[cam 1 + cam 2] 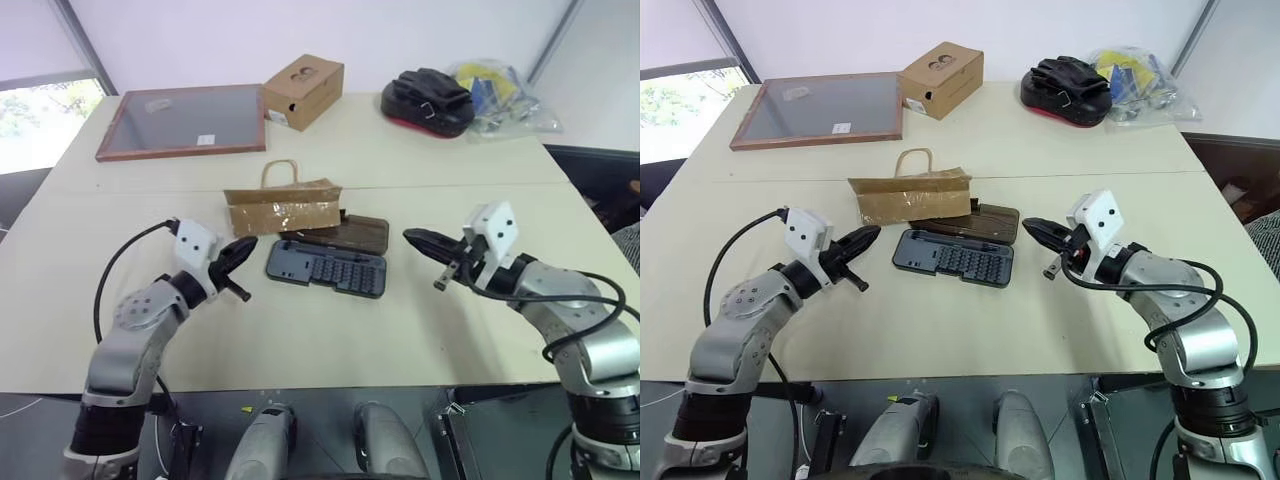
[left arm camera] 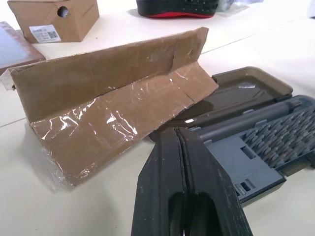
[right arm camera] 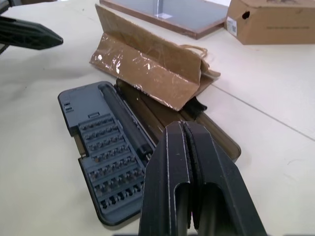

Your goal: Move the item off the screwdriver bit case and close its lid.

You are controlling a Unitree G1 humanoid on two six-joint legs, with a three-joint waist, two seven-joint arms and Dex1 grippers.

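The screwdriver bit case lies open near the middle of the table, a little toward the front edge. Its grey tray faces the front edge; the lid is folded flat behind it, toward the far edge. The paper bag rests partly on the lid's left portion, with its remainder on the table behind and to the left of the case. Its loop handle points toward the far edge.

Handling, as judged:
- The bag is flat, creased kraft paper with glossy tape patches. It is probably very light and pliable, and it will bend rather than resist. The tape may be slick.
- One folded panel stands raised in the left wrist view. That upper edge, or the handle, offers the best pinch point.
- The lid is thin, rigid plastic on a hinge. It is likely to swing freely once cleared; lift it at the long free edge.

Fingers:
- Left gripper: fingers pressed together, holding nothing, poised just left of the case, touching neither case nor bag.
- Right gripper: fingers pressed together, empty, poised to the right of the case, clear of it.

Both must open before any grasp.
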